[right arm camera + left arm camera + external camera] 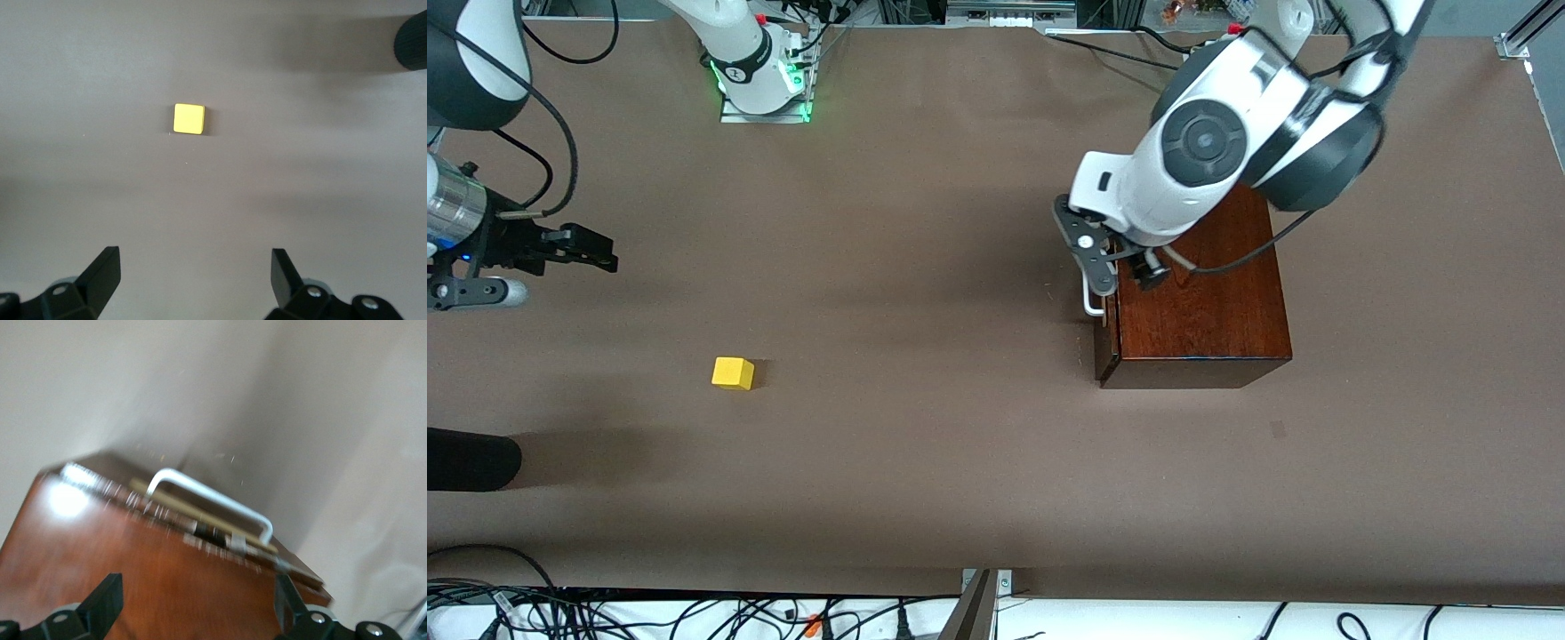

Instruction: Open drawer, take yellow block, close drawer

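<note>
Front view: glossy mahogany-coloured wooden box [1202,293] sits toward the left arm's end of the brown table [925,480]. Its drawer [1104,342], w/ dark reddish-brown front & white U-shaped bar handle [1090,300], looks almost pushed in; only a thin pale-wood strip shows betw. front & box in the left wrist view. Left gripper [1116,267] is over the box's top edge at the handle end, just beside the handle. Left wrist view: both dark fingertips [103,603] are spread wide over the box top [133,580], nothing betw. them; handle [213,501] & drawer front lie ahead of the fingers, picture blurred.

Small bright yellow cube-like block [733,372] lies on the bare table, outside the drawer, toward the right arm's end, well apart from the box & nearer the front camera than it.

Right gripper [591,249] is at the right arm's end of the table, up over bare tabletop, apart from the block. Right wrist view: fingers [100,273] stand wide, empty; yellow block [189,119] lies ahead of them on the table, not touched. Dark rounded object [471,460] at the view's edge, nearer the front camera than the block; can't tell what it is.
</note>
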Motion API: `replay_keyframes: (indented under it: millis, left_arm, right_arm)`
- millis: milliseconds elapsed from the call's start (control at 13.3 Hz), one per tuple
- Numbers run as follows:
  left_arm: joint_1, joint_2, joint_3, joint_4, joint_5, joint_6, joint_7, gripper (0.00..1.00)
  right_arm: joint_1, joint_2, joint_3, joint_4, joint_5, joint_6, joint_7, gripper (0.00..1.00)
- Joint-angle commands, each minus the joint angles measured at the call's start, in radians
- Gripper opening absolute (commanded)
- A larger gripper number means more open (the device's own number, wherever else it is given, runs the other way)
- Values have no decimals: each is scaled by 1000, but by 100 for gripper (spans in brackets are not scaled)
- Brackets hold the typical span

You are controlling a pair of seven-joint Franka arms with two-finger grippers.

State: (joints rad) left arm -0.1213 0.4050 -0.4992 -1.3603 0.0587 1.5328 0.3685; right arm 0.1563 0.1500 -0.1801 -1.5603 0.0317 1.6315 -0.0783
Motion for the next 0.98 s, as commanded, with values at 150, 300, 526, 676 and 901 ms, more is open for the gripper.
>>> replay_keyframes:
  millis: [150, 300, 526, 676, 901]
  left_arm:
    - [74, -35, 37, 133, 41, -207, -154, 100]
    - [68, -86, 137, 115, 20, -203, -152, 100]
    - [66, -231, 310, -21, -28, -75, -161, 100]
    - [63, -308, 399, -123, -80, 8, -175, 100]
    - [36, -373, 496, -200, -92, 41, -337, 100]
  right_arm:
    - [-213, -92, 209, -86, -24, 24, 8, 100]
    - [-215, -96, 208, -93, -32, 25, 8, 100]
    - [-213, -98, 205, -104, -35, 28, 8, 100]
    - [-210, -116, 206, -100, -65, 27, 9, 100]
    - [-208, -118, 211, -95, -81, 28, 9, 100]
